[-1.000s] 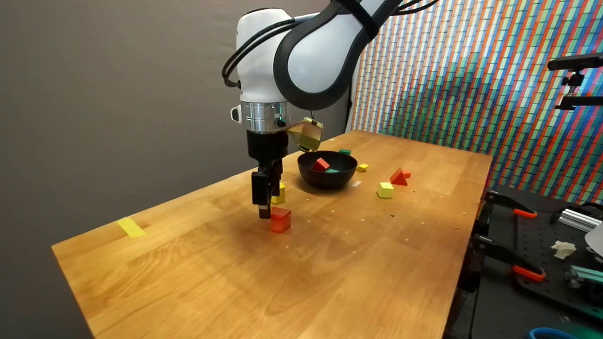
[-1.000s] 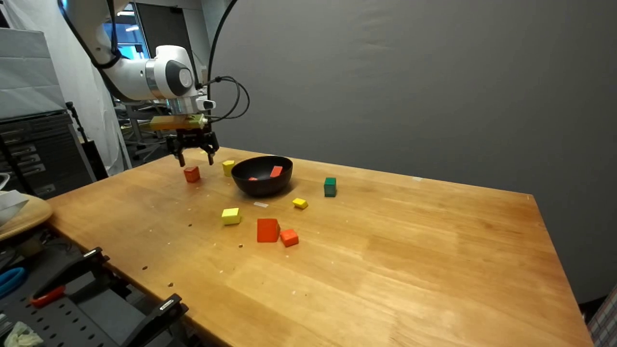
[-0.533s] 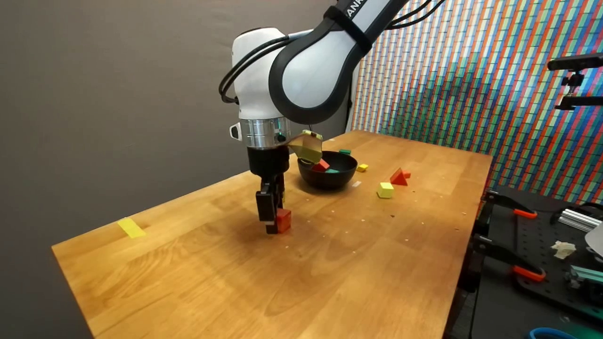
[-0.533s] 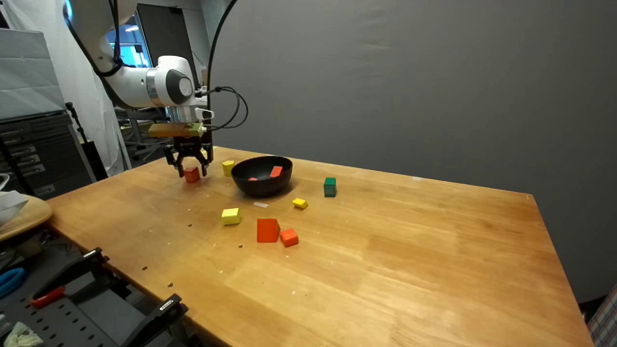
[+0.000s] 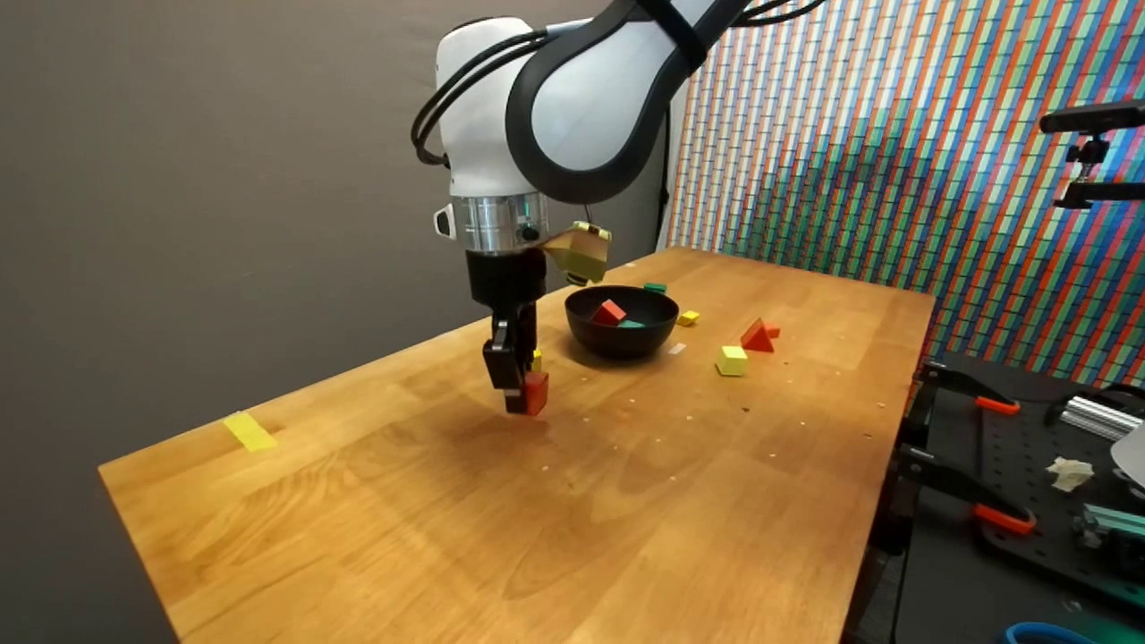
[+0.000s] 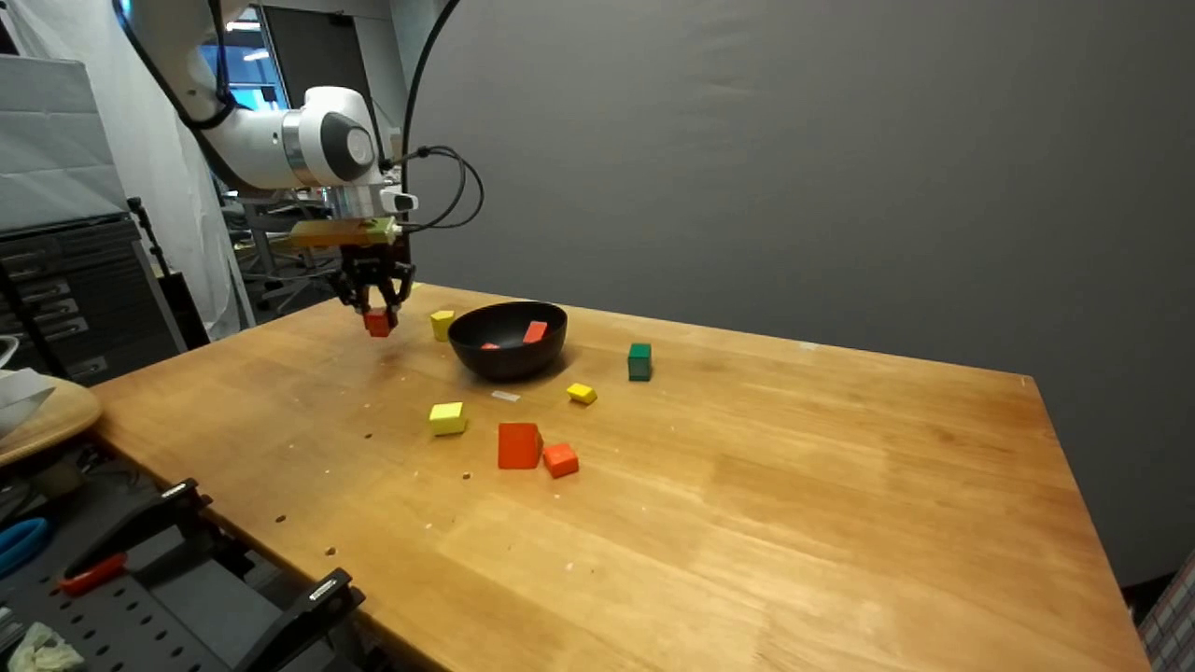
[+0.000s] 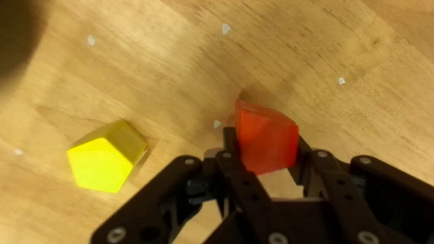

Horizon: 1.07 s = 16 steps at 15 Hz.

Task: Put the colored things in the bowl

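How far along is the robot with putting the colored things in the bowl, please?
Done: at least a red block and a teal piece lie in the black bowl. In hand: the gripper holds another red block above the table. Left on the table: a pentagonal yellow block, a pale yellow block, a small yellow block, a green block, a red wedge and a small orange-red block.
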Available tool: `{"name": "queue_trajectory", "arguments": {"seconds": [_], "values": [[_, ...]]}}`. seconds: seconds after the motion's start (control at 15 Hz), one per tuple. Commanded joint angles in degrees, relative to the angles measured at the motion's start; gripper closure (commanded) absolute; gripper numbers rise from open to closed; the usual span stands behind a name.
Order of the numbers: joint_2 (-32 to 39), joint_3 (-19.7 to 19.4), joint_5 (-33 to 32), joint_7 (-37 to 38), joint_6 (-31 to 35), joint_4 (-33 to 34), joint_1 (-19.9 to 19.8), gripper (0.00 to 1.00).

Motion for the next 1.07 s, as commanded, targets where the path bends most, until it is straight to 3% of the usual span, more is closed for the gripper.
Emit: {"name": "queue_trajectory", "arguments": {"seconds": [0.0,0.27,0.53,0.67,0.73,0.8,0.93,1.0], "values": [[-12.1,-4.0,-1.2,6.3,3.8,-9.8,-0.3,0.81],[-20.1,-9.7,-3.5,12.2,3.4,-15.4,-2.8,0.81],[-19.7,-15.2,-10.2,21.9,0.1,-14.1,-4.0,0.81],[-18.8,-15.8,-11.4,24.0,-1.4,-13.5,-4.8,0.78],[-18.6,-15.6,-11.3,24.2,-1.8,-13.5,-5.2,0.65],[-18.3,-15.2,-10.7,23.8,-2.1,-13.5,-5.6,0.73],[-18.2,-14.6,-10.0,23.0,-2.6,-13.8,-5.9,0.37],[-18.9,-13.9,-9.2,21.6,-2.8,-14.3,-6.2,0.32]]}}
